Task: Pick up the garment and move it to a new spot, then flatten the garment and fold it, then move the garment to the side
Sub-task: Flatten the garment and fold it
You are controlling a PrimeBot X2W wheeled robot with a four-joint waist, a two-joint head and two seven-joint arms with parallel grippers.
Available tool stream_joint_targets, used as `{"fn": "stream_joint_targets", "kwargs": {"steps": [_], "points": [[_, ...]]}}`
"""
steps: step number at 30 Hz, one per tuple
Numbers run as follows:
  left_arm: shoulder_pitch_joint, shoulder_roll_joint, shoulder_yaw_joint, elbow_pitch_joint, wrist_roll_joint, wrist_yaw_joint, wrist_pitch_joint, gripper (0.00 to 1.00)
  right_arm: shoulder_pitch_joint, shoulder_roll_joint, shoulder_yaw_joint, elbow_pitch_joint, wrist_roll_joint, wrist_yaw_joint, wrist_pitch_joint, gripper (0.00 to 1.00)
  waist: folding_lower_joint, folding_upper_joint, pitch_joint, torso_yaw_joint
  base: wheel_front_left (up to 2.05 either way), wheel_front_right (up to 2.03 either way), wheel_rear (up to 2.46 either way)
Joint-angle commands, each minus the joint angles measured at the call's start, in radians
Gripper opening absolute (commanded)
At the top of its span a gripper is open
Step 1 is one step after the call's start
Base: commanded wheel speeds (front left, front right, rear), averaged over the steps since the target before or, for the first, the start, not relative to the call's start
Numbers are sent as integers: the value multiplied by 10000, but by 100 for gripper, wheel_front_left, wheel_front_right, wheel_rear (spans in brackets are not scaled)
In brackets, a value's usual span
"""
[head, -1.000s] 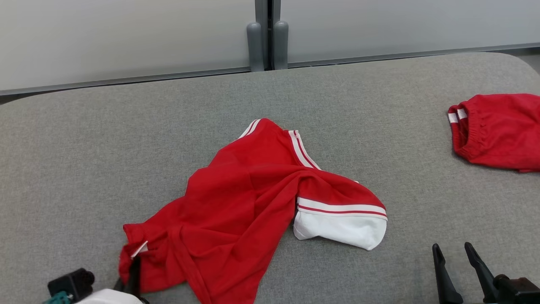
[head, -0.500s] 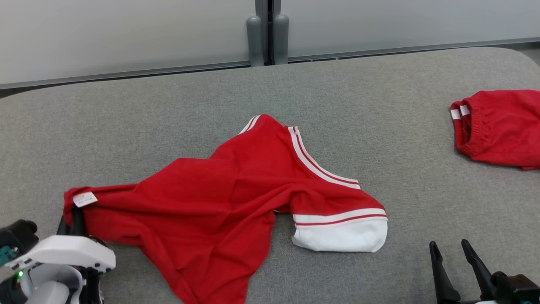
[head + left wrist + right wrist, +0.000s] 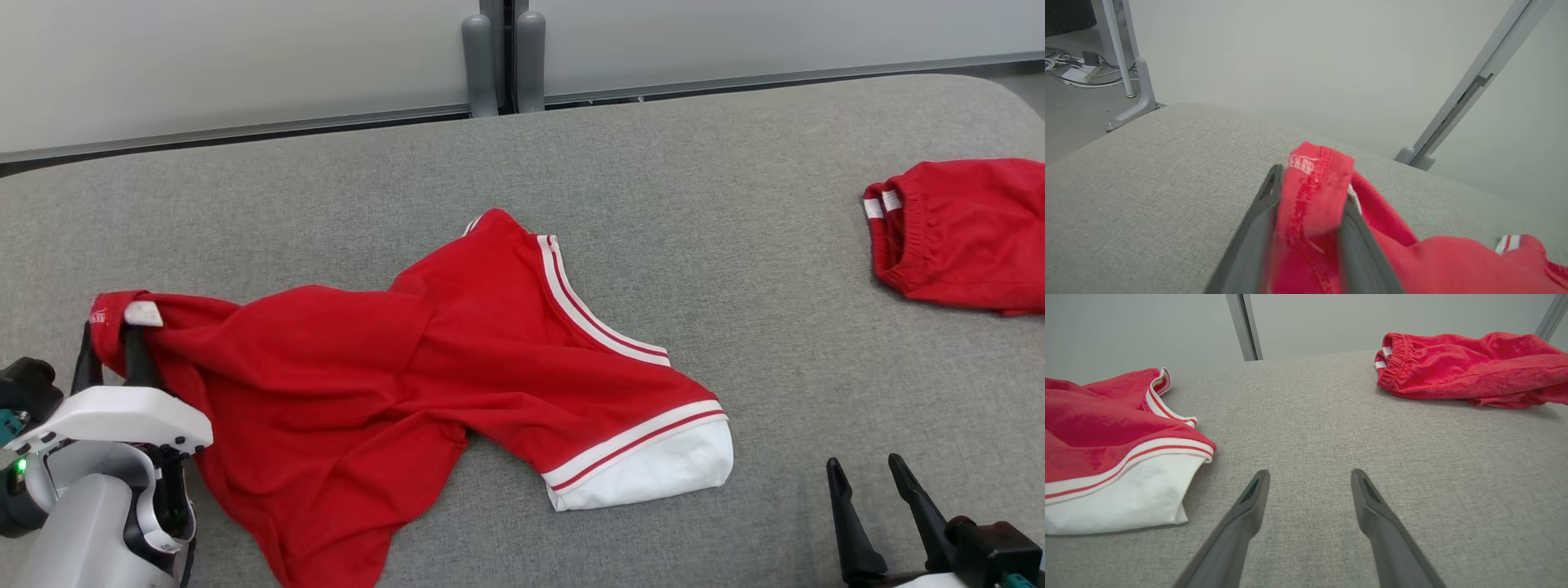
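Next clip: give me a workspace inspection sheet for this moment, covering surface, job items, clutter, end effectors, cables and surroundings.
Surface: grey woven-fabric tabletop, rounded corners.
Job's things: red jersey garment with white stripes and white cuff, spread out but creased, not folded.
Clutter: second red garment with elastic waistband, bunched at far right.
End effectors: left end effector straddles the jersey's hem, grip unclear; right end effector open, empty.
Cables: white and dark cables on the floor beyond the table.
Surroundings: pale partition panels, grey posts.
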Motion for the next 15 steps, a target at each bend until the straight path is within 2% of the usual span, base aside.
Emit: {"fn": "stream_joint_targets", "kwargs": {"steps": [1,5,9,15], "points": [[75,-33,172,164,166,-144,1,100,64,-45,-42,30,-33,-3,1,100,0,0,-44,-40,0,0,0],[666,-248,433,7,256,-134,1,100,182,-45,-89,27,14,-3,-1,100,0,0,-148,-48,0,0,0],[1926,-629,682,-874,298,-28,0,100,376,-45,-166,25,82,-3,-1,100,0,0,-342,47,0,0,0],[3962,-1128,11,-2884,156,142,598,100,467,-47,-138,17,33,-3,-1,100,0,0,-584,308,0,0,0]]}}
